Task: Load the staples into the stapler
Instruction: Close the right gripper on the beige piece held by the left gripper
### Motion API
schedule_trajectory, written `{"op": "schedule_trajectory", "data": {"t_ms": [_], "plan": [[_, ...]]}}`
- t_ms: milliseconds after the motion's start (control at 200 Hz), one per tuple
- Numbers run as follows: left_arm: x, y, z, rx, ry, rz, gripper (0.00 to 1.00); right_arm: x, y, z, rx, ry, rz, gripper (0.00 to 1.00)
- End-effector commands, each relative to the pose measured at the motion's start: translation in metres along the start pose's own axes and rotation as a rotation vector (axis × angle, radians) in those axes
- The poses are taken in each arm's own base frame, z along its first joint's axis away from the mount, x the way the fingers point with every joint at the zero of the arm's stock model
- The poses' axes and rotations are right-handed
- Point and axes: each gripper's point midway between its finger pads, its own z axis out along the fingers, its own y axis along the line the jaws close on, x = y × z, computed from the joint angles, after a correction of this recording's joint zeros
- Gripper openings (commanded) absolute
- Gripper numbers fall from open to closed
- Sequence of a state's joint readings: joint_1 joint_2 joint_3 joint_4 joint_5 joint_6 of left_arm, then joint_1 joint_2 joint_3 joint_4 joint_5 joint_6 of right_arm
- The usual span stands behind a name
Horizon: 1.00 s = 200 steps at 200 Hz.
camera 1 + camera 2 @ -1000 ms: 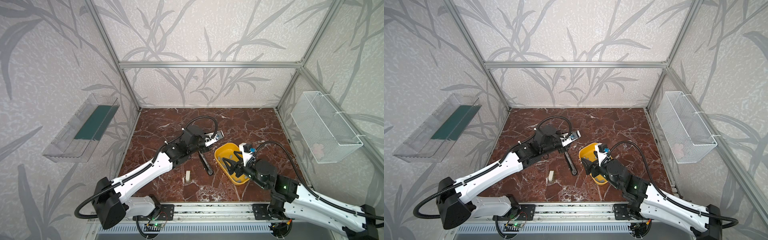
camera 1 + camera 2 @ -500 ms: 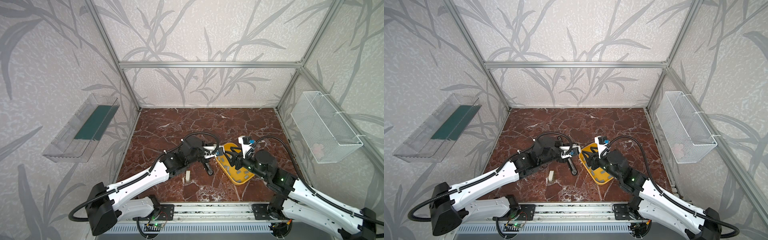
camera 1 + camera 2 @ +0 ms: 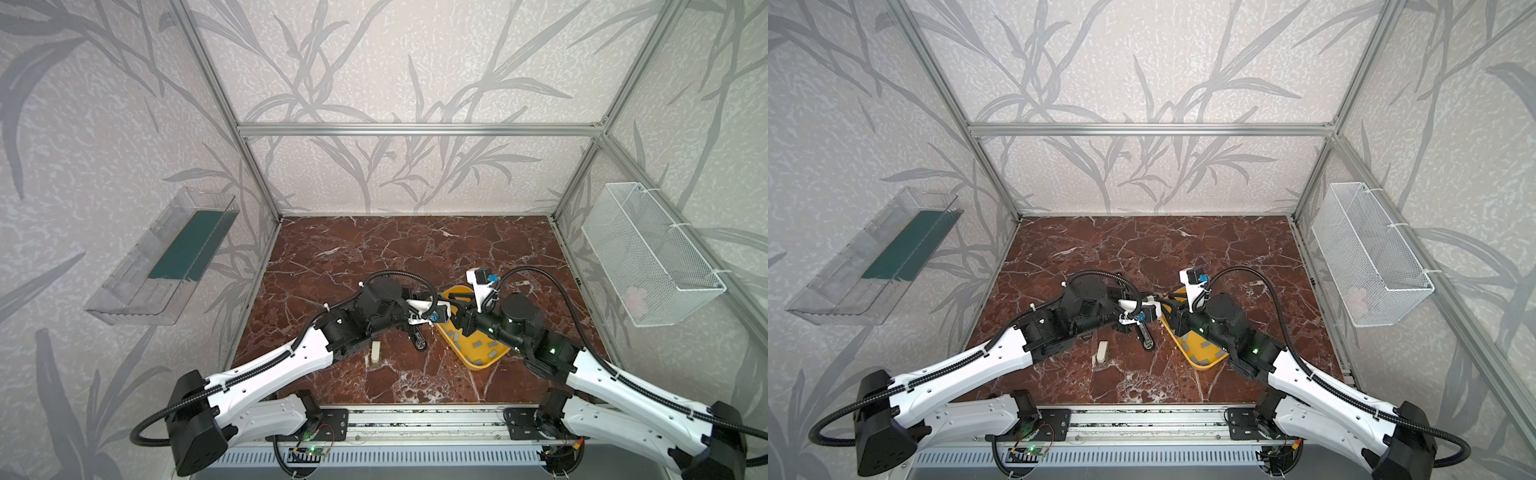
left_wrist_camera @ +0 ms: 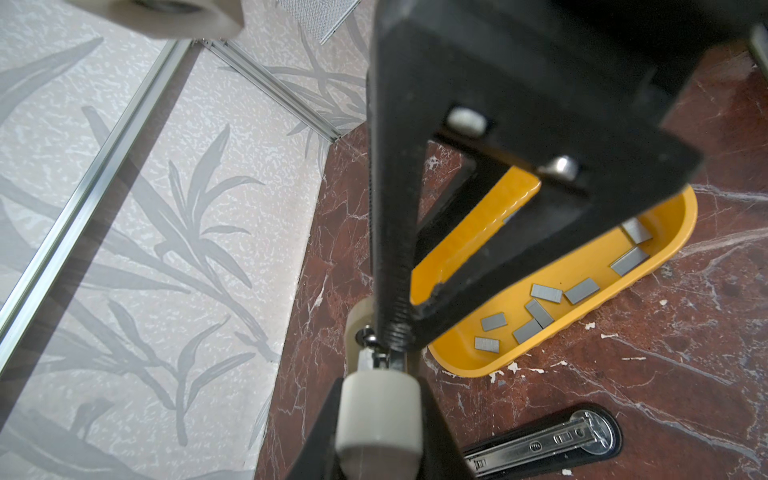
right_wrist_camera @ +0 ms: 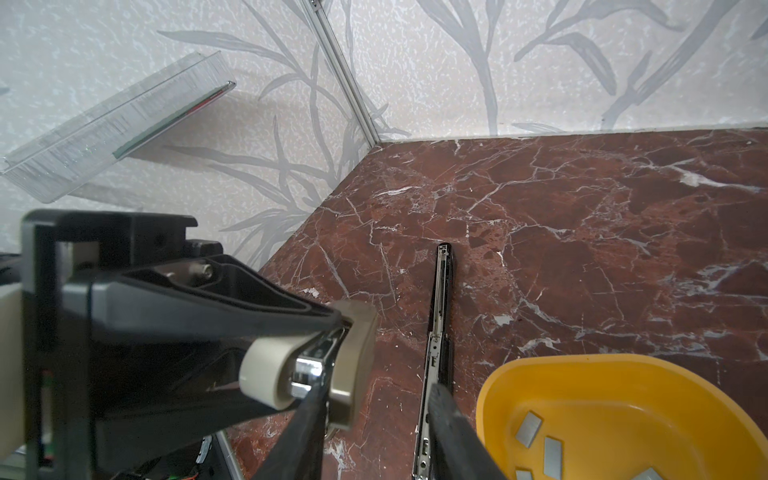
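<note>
The stapler (image 3: 417,338) (image 3: 1145,334) lies open on the marble floor, a long slim black body with a silver track (image 4: 540,444) (image 5: 440,316). Grey staples (image 4: 544,293) (image 5: 528,428) lie loose in a yellow tray (image 3: 478,365) (image 4: 465,365) beside it. My left gripper (image 4: 374,361) (image 5: 309,370) is shut, its cream pads clamping a small shiny metal piece (image 5: 307,368). My right gripper (image 5: 378,392) meets it above the tray's far end. Its black fingers (image 5: 453,436) stand apart, one lying against the shiny piece, with nothing clamped between them.
A cream block (image 3: 376,351) (image 3: 1102,351) lies on the floor left of the stapler. A clear shelf (image 3: 166,257) hangs on the left wall and a white wire basket (image 3: 648,257) on the right wall. Aluminium frame posts edge the floor.
The left gripper drew back with the shiny piece. The right gripper moved toward it and its jaws narrowed. Both now meet over the tray's far end.
</note>
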<state>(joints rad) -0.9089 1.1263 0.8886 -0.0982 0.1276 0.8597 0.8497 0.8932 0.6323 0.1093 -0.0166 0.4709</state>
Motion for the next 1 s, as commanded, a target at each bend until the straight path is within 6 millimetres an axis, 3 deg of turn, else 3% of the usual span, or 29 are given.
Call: {"op": "schedule_trajectory", "data": {"t_ms": [0, 375, 650, 995], "plan": [[-0.010, -0.007, -0.007, 0.029, -0.051, 0.029, 0.00, -0.022, 0.010, 0.000, -0.031, -0.061, 0.006, 0.40], [-0.014, -0.009, -0.010, 0.028, -0.083, 0.033, 0.00, -0.006, 0.000, 0.011, -0.022, -0.045, 0.083, 0.24], [-0.011, 0.004, -0.008, -0.028, -0.049, 0.016, 0.00, 0.010, -0.002, 0.022, -0.031, 0.000, 0.133, 0.24], [-0.013, 0.014, -0.012, -0.067, -0.061, -0.022, 0.00, 0.029, -0.026, 0.026, 0.067, 0.017, 0.193, 0.19]]}}
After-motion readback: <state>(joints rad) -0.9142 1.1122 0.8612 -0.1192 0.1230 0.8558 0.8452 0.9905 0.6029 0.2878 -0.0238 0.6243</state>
